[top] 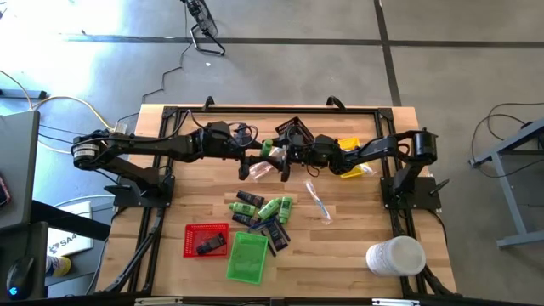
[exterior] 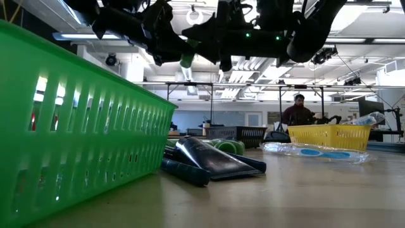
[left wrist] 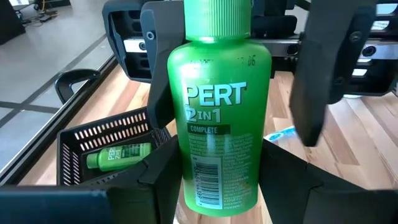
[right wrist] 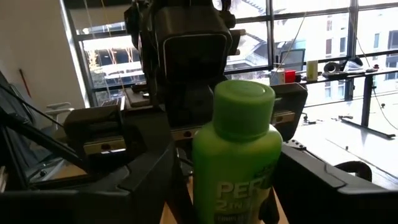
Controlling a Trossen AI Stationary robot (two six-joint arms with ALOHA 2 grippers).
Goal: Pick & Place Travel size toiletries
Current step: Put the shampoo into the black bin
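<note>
Just above the centre of the high view, the left gripper (top: 257,161) is clamped on a bright green bottle (left wrist: 219,118) (cap pointing away from its wrist). The right gripper (top: 283,158) stands around the same bottle's cap end, fingers spread on either side. More toiletries (top: 263,217) lie piled below centre, another green bottle (left wrist: 119,155) in the black tray (left wrist: 81,140).
</note>
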